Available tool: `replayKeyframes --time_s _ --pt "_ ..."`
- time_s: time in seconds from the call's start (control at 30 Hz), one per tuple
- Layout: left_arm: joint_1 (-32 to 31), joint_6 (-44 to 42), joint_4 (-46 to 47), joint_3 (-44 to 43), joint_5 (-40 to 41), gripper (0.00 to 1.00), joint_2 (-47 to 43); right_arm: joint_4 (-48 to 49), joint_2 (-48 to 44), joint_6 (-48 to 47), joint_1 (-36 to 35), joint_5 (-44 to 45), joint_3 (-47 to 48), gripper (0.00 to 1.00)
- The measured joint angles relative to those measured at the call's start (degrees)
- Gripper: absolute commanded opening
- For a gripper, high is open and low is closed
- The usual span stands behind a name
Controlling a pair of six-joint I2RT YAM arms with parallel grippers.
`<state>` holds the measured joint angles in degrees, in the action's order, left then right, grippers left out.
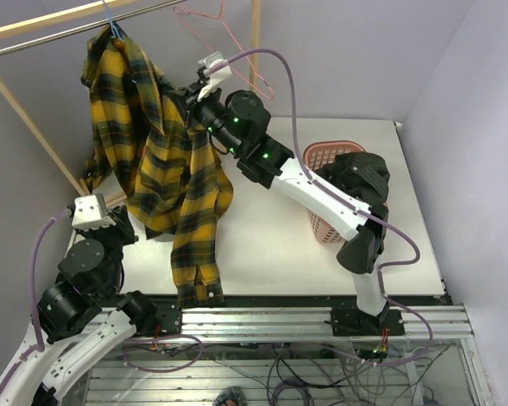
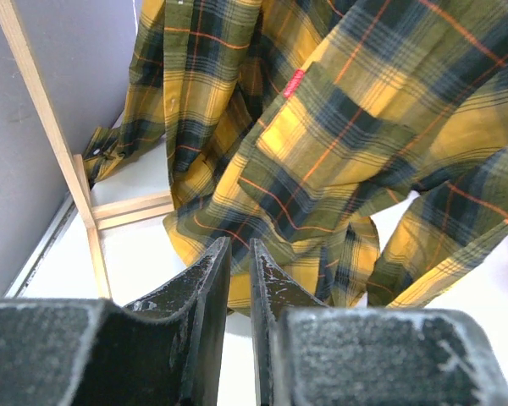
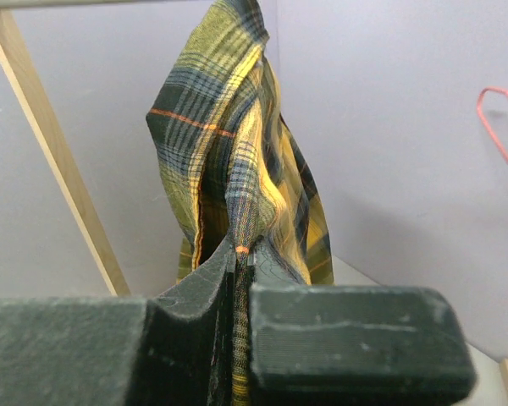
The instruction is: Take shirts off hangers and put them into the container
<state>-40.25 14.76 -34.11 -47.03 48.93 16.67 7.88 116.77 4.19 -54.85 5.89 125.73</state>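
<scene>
Yellow-and-black plaid flannel shirt [image 1: 165,169] hangs from the light blue wire hanger [image 1: 110,25], hooked on the metal rail [image 1: 51,35] above and to the left of the right claw [image 1: 189,103]. Not yet off the hanger, so this shirt's removal and drop both remain. The thin pink wire hanger [image 1: 224,38] hangs bare on the rail, just behind the right claw. Judgement: its garment is probably already off. This fits the dark garment that shows inside the salmon-pink slotted plastic basket [image 1: 326,152], which sits well to the right of that claw. Estimate: roughly half done at best.

Shirt appearance: open-fronted and bunched at the collar. One panel is drawn sideways toward the right claw. A long sleeve hangs down free above the white bench [image 1: 262,245]. A chest pocket and a small red tag show in the left wrist view. The cloth is soft and folds heavily.

Right claw is clamped on a vertical fold of the plaid, with the cloth rising straight up out of the closed jaws. Left claw [image 2: 240,254] has its fingers a narrow slit apart with nothing between them. It is aimed at the lower front of the shirt, near it but not touching.
</scene>
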Motion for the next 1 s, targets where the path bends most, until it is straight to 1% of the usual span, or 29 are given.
replayKeyframes --time_s 0.27,0.47,0.7,0.8,0.83,0.87,0.9,1.0 --pt "0.3 -0.4 0.2 0.1 -0.8 0.28 0.0 2.6 -7.0 0.2 0.8 0.5 -5.1 0.0" --pt "0.5 -0.4 0.4 0.4 -1.6 0.3 0.1 4.1 -7.9 1.8 2.7 -0.3 -4.9 0.0" --pt "0.7 -1.1 1.6 1.0 -2.3 0.4 0.1 3.8 -8.2 2.7 3.5 -0.9 -4.9 0.0" --pt "0.7 -2.1 3.3 2.0 -3.6 0.45 -0.4 3.8 -11.1 2.7 3.5 -1.2 -8.3 0.0" --pt "0.7 -2.5 4.2 2.5 -4.2 0.48 -0.8 3.8 -12.8 2.7 3.5 -1.3 -10.1 0.0" --pt "0.7 -3.0 5.1 3.1 -4.6 0.56 -1.3 3.8 -14.3 2.6 3.5 -1.4 -11.7 0.0" --pt "0.7 -3.5 6.2 3.7 -5.2 0.61 -1.9 3.9 -15.9 2.6 3.5 -1.4 -13.0 0.0" --pt "0.7 -4.8 9.1 5.7 -7.2 0.68 -3.6 4.0 -19.6 2.5 3.7 -1.4 -14.8 0.0"
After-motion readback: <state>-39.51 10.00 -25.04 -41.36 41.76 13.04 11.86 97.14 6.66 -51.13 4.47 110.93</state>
